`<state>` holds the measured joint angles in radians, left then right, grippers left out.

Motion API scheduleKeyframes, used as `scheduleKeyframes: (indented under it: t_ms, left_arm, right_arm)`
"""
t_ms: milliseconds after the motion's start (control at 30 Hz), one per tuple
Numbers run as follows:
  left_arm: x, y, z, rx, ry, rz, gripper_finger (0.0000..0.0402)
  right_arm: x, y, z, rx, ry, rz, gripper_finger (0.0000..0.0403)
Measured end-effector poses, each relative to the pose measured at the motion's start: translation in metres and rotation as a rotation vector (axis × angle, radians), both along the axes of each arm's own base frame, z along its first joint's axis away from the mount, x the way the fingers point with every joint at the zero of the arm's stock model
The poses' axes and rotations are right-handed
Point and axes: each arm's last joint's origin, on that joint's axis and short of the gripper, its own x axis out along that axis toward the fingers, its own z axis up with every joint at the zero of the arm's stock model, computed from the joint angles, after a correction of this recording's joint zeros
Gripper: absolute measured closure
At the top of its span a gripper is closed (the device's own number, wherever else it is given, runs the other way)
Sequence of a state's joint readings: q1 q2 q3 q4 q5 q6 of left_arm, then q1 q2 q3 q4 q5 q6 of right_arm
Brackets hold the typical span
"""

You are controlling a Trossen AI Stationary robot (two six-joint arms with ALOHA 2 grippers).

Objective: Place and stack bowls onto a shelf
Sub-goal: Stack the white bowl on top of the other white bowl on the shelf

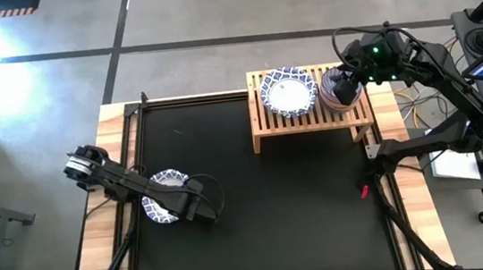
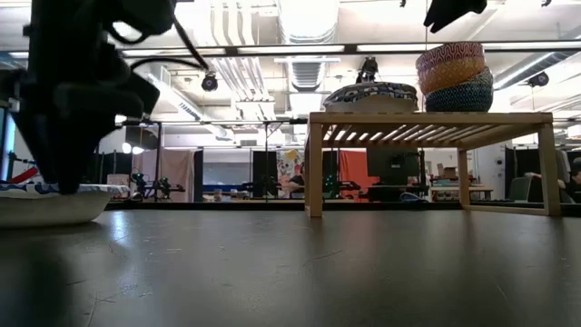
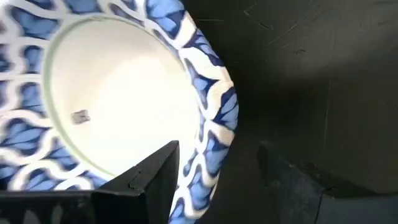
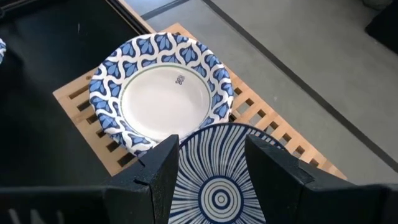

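On the black surface (image 1: 303, 209) at left, the left claw (image 3: 214, 171) straddles the rim of a white blue-rimmed bowl (image 1: 165, 197), fingers apart. Far right, the right claw (image 4: 208, 165) hovers open over stacked small patterned bowls (image 2: 454, 77) on the light-wood slatted shelf (image 1: 312, 120).

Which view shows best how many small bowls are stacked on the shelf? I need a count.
The low view: it sees the stack of small bowls side-on on the shelf, with separate layers visible. The high view shows it partly hidden by the right arm. The right wrist view shows only the top bowl's striped inside. The left wrist view misses it.
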<state>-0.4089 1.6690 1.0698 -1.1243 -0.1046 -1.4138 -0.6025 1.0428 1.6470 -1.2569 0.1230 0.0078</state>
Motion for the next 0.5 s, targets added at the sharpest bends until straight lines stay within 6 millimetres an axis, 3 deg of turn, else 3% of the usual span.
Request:
scheduleKeyframes:
  t_ms: [267, 500]
  left_arm:
    - [-0.002, 0.003, -0.02, 0.023, -0.077, -0.027, 0.022]
    - [-0.001, 0.003, -0.02, 0.031, -0.075, -0.099, 0.0325]
  right_arm:
    - [0.0, 0.0, 0.0, 0.003, 0.004, 0.0, 0.0229]
    - [0.0, 0.0, 0.0, 0.002, 0.005, 0.001, 0.0229]
